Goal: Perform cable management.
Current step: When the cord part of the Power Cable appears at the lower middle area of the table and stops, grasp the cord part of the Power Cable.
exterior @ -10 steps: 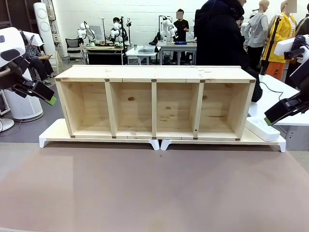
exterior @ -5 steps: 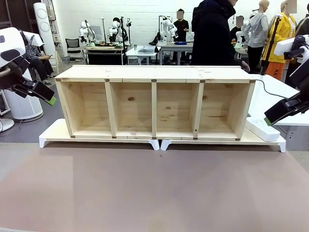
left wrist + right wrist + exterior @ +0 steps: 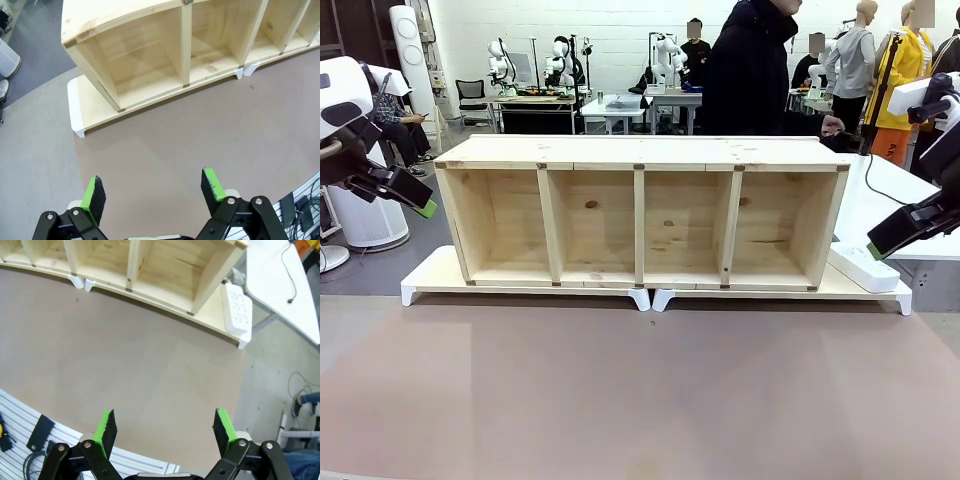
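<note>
The left end effector [image 3: 151, 178] and right end effector [image 3: 164, 413] hover spread apart, empty. The cable [image 3: 290, 300] lies on the far-right white counter [image 3: 267, 275]; reaching there risks clipping the wooden shelf [image 3: 165, 265] or power strip [image 3: 237, 310].

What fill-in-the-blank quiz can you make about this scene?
The long pale wooden shelf has ___ open compartments. The white oblong power strip lies at its ___ end in the front view. The left pincer and right pincer each have jaws standing ___. The thin black cable lies on a ___ tabletop.
Answers: four; right; open; white.
</note>
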